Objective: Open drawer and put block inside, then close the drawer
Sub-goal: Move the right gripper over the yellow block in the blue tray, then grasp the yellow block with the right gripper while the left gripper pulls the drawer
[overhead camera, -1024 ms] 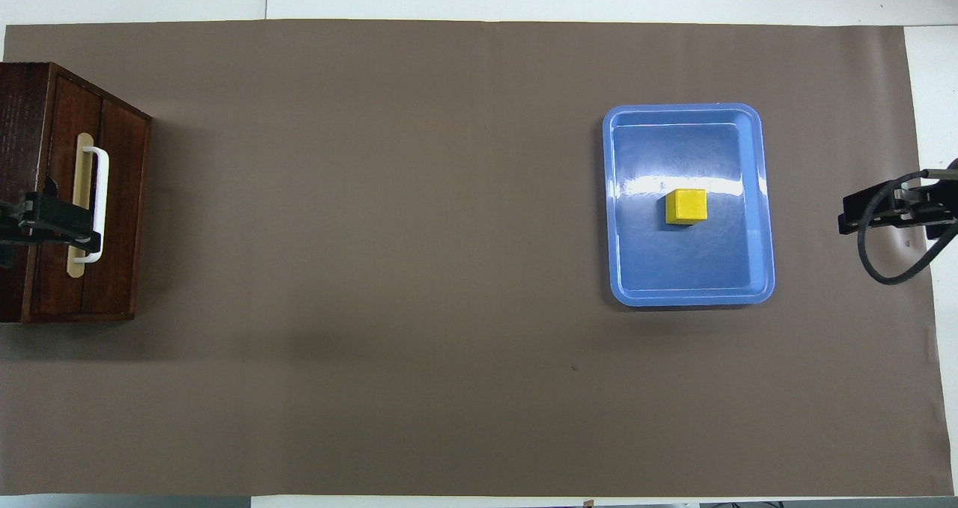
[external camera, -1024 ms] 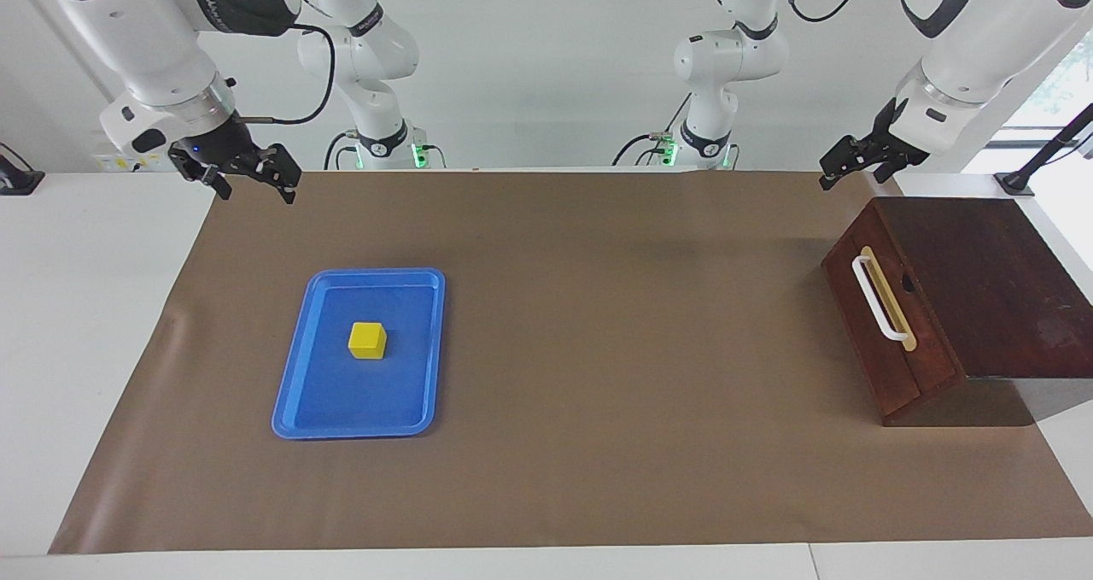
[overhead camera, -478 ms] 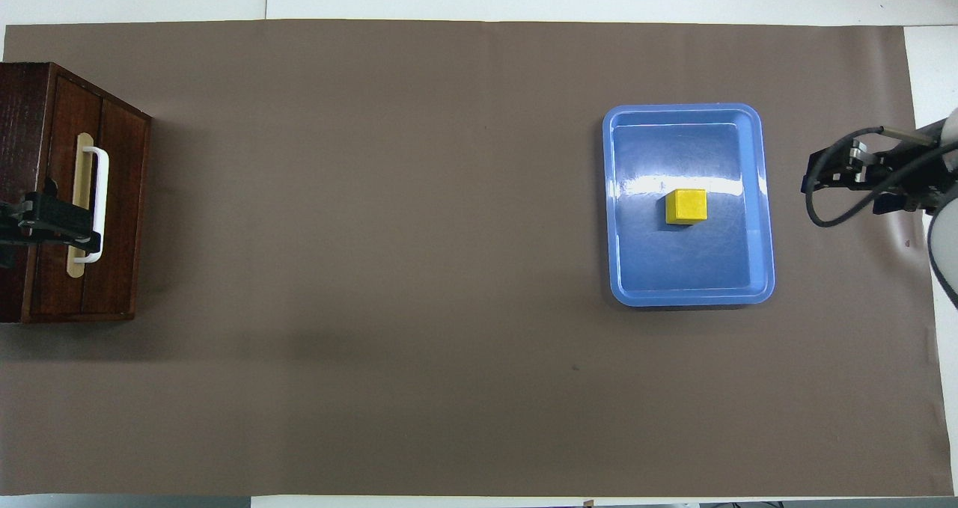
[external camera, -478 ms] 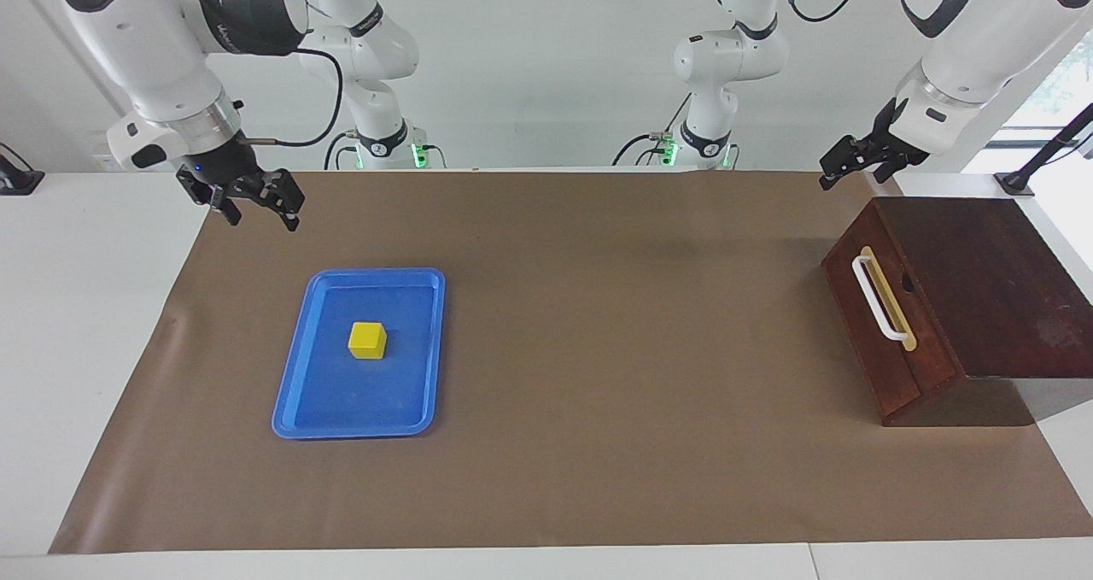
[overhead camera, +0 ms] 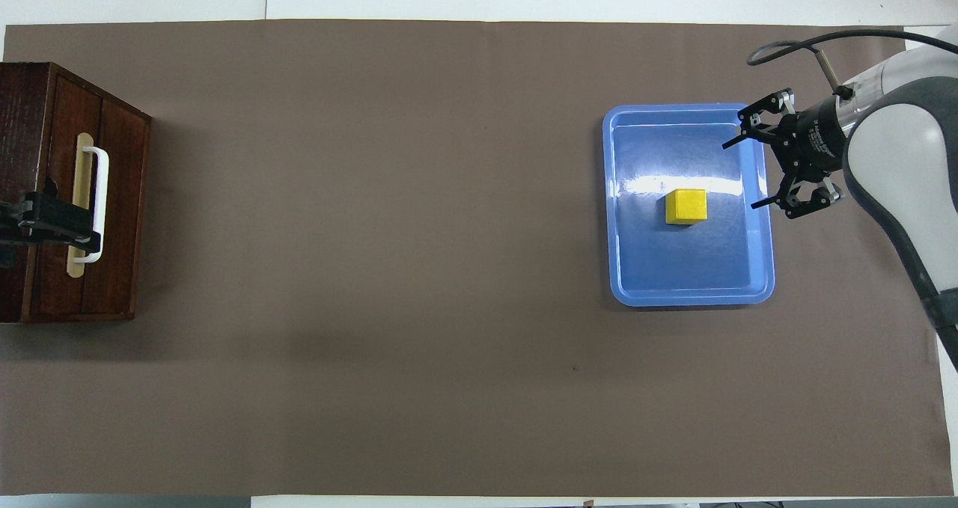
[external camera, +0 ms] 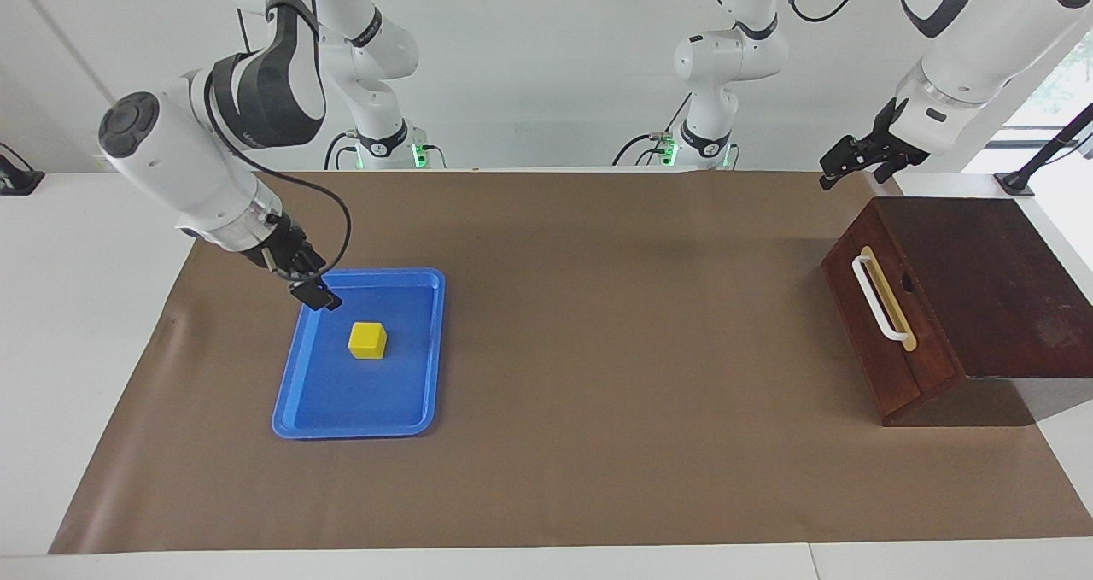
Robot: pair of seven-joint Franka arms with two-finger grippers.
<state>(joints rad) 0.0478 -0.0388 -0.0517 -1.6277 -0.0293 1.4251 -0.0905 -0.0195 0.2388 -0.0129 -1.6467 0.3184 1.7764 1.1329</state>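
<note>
The left gripper (external camera: 841, 174) waits high over the front of the box (external camera: 990, 281) at the left arm's end of the table (external camera: 598, 477). Its fingers are spread and hold nothing. In my judgement it is parked there so it can drop onto the handle (external camera: 879, 298) when the opening starts.

The right gripper (overhead camera: 739, 176) hangs well above the rim of the tray (external camera: 359, 422), on the side toward the right arm's end, and is still higher than the block (external camera: 368, 340) and off to one side of it. Its fingers are apart, wider than the block, and they are not yet either side of it. It points mostly down, which suits an approach from above that would bring one finger past each face.

The block sits flat on the tray floor at about the middle, clear of the walls. This leaves room for fingers on any side.

The drawer (external camera: 888, 341) is fully shut, with its front flush with the box. The front faces the tray, so a pull along the table toward the right arm's end should slide it out.

The order looks odd. The block is being approached while the drawer is not yet open, perhaps so both arms can work at once.
</note>
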